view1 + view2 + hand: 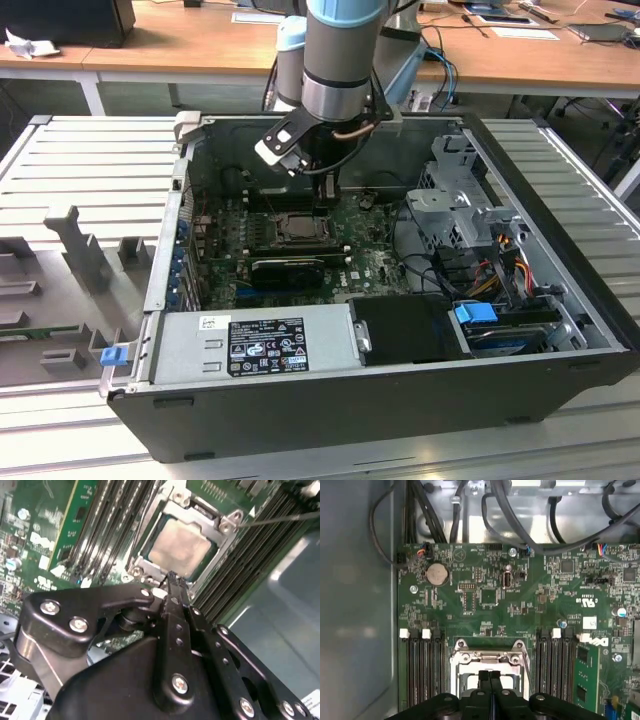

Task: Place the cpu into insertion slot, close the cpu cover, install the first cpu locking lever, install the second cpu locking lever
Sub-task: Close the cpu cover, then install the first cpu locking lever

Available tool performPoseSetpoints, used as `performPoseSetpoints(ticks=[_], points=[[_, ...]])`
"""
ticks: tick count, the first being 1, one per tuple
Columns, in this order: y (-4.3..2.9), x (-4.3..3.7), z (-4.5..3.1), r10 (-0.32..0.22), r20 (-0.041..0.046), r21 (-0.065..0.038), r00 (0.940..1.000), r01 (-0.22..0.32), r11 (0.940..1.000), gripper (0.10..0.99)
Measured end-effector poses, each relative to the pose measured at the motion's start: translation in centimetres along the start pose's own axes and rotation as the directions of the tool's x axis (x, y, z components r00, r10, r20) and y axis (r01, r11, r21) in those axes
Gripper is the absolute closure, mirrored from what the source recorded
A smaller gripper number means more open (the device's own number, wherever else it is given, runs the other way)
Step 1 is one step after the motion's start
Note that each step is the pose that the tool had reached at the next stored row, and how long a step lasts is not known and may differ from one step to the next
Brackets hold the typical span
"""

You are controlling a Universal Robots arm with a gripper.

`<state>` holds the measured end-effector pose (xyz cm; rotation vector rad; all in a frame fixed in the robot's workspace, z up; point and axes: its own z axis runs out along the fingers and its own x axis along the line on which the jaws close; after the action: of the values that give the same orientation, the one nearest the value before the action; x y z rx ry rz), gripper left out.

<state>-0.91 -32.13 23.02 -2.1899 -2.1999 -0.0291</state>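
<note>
Claw (172, 576), fingers pressed together and holding nothing, hangs tip-down at the edge of the cover (197, 516), which lies shut over the cpu (179, 545). The cpu sits flat in the slot (298, 226), silvery face up, square to the green board (485, 615). The open case (400, 390) lies on a ribbed grey desk (90, 160); wooden desks (180, 45) stand behind.

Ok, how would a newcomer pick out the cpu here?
Inside the open computer case, on the green circuit board, a silvery cpu cover sits between two banks of long black slots. The cpu is the flat square in its window, just beyond the gripper; it alone is plain, smooth, pale-grey metal.
</note>
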Motion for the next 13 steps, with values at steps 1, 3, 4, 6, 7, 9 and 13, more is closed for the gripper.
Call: performPoseSetpoints(ticks=[1,3,4,6,7,9,13], points=[[-0.3,0.0,0.01,-0.002,0.0,0.0,1.0,0.002,1.0,0.98],[-1.24,0.01,0.04,-0.006,0.0,-0.002,1.0,0.006,1.0,0.98],[-1.48,0.01,0.05,-0.007,0.0,-0.002,1.0,0.007,1.0,0.98],[-1.87,0.01,0.05,-0.008,0.0001,-0.002,1.0,0.008,1.0,0.98],[-1.97,0.01,0.05,-0.008,0.0,-0.002,1.0,0.008,1.0,0.98],[-2.27,0.01,0.05,-0.008,0.0,-0.002,1.0,0.008,1.0,0.98],[-2.36,0.04,-0.56,-0.008,0.0001,-0.002,1.0,0.008,1.0,0.98]])
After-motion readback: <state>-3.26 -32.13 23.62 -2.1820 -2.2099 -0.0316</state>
